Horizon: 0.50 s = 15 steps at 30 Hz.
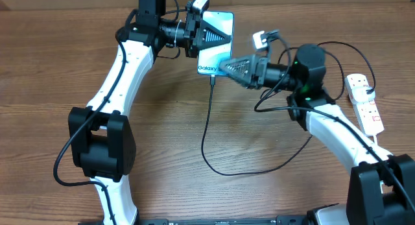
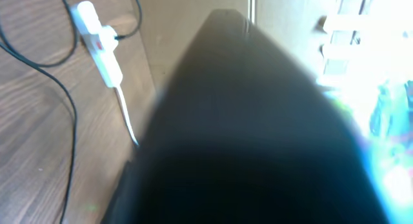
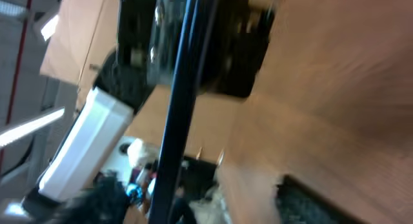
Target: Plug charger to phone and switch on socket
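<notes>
Phone [image 1: 209,64] screen legible overhead only.

My left arm stretches up and across, left gripper [image 1: 224,37] clamped tight on the phone [image 1: 213,56]. My right gripper [image 1: 227,66] points left just beneath it, jaws open.
</notes>
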Available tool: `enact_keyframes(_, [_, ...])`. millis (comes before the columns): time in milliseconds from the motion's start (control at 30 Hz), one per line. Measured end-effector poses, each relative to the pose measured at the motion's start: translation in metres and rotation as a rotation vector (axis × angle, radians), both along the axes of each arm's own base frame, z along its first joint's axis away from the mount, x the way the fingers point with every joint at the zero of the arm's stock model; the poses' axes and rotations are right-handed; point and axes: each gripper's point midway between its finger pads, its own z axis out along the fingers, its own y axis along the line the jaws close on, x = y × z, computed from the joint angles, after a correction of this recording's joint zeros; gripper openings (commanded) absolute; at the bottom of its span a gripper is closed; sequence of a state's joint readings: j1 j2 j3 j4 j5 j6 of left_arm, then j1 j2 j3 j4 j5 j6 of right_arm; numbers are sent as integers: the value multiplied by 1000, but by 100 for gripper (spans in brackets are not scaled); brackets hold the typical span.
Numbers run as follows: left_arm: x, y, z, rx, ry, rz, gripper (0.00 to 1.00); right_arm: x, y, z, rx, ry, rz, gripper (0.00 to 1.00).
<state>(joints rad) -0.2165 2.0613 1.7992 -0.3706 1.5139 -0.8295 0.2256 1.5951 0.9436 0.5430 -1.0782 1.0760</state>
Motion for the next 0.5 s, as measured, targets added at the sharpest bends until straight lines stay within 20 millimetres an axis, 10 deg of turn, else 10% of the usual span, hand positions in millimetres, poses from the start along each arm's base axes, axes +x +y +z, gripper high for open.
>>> enact_keyframes(500, [-3,0,2,-27,-79,-20,4,-41,5,-1,6,4,242,100])
